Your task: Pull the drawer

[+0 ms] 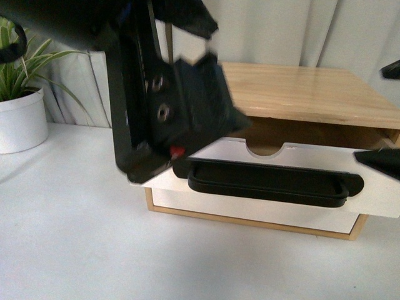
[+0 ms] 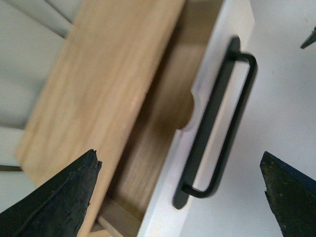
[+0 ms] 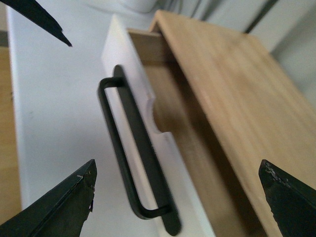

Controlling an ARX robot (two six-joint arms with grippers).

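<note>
Front view, drawer: the wide white-fronted drawer (image 1: 312, 161) with its long black bar handle (image 1: 269, 182) stands partly pulled out of the front of the light wooden cabinet (image 1: 300, 94).
Front view, pot: a round white plant pot (image 1: 22, 125) sits well apart from the cabinet, on the robot's left.
Left wrist view, pincer: the left gripper (image 2: 178, 155) is spread wide and empty, in front of the cabinet and clear of the handle.
Right wrist view, pincer: the right gripper (image 3: 177, 165) is also spread wide and empty, facing the cabinet's front.
</note>
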